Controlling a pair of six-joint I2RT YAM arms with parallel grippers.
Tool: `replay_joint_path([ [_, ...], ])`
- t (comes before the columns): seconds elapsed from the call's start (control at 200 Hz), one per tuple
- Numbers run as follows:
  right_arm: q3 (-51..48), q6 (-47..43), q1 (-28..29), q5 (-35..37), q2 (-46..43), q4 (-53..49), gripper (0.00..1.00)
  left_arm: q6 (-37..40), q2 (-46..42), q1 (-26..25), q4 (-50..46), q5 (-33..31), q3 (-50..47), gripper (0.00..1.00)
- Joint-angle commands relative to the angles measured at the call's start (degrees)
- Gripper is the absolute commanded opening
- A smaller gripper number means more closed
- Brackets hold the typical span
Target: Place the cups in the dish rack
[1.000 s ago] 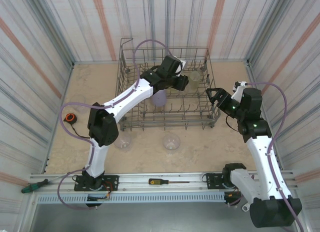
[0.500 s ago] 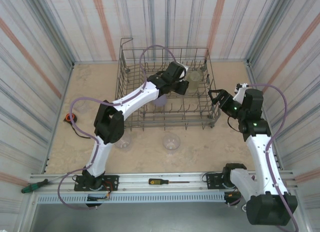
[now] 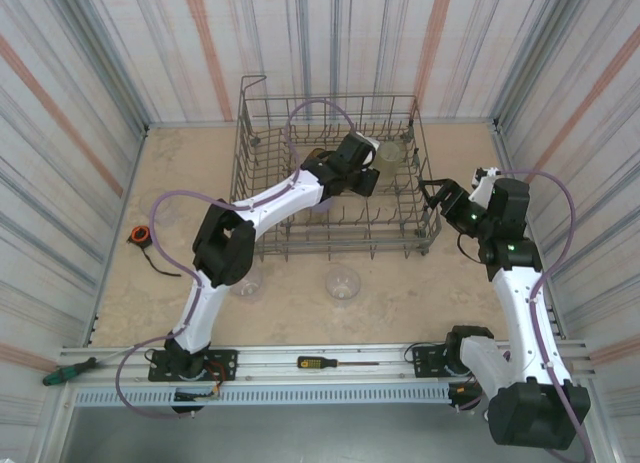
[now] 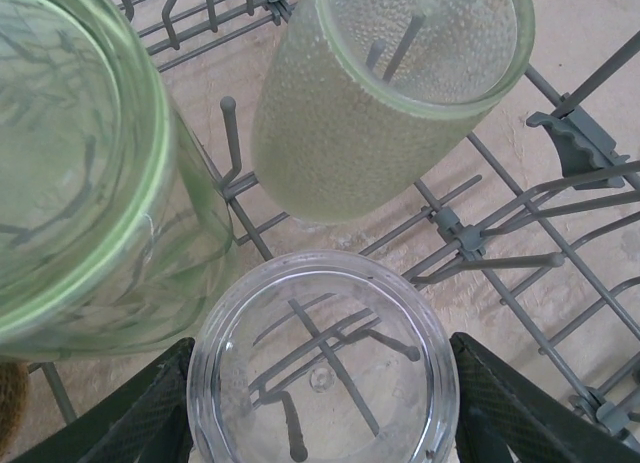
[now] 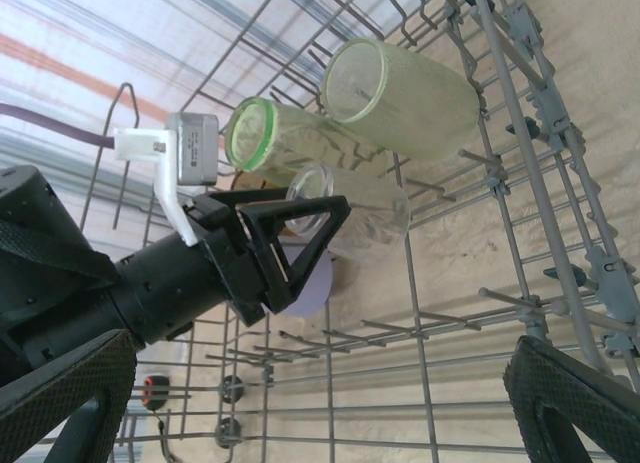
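A clear cup is held in the left gripper, its round wall clamped between the two fingers, low over the wire floor at the far right of the dish rack. Just beside it, a pale green cup and a yellowish cup with a pebbled skin are lodged tilted among the upright tines. A lavender cup is seen nearer in the rack. The right gripper is spread wide and empty, just outside the rack's right wall. A second clear cup and a third clear cup stand on the tabletop, just beside the rack's near wall.

The cups are judged to be thin, stiff plastic: light, smooth and probably slippery. A hold across the wall with a modest squeeze is advised, since a hard pinch may flex the wall and pop the cup out. The rigid wire tines help to stop rolling.
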Motion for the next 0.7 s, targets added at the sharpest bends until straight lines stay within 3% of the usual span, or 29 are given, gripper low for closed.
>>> replay_joint_path([
  [0.0,-0.7,-0.7,-0.7,-1.6,-0.6,0.6,0.99,1.0,1.4,0.1,1.6,-3.0,-0.9,0.24],
  [0.14,-0.6,-0.4,-1.0,-2.1,-0.7,0.8,0.99,-0.2,2.1,0.2,0.9,-2.4,-0.6,0.31],
  [0.2,-0.6,-0.3,-1.1,-2.2,-0.8,0.8,0.99,-0.5,2.3,0.2,1.0,-2.1,-0.7,0.4],
  [0.291,-0.6,0.0,-1.5,-3.0,-1.0,0.7,0.99,-0.6,2.7,0.2,0.6,-2.3,-0.6,0.61],
  [0.456,-1.0,0.5,-2.5,-3.5,-2.6,-0.1,0.99,-1.8,0.7,0.1,1.1,-3.9,-2.8,0.81],
  [0.696,-0.7,1.4,-2.7,-4.2,-3.6,-1.1,0.99,-2.8,-5.4,-0.1,3.0,-5.4,-5.9,0.93],
])
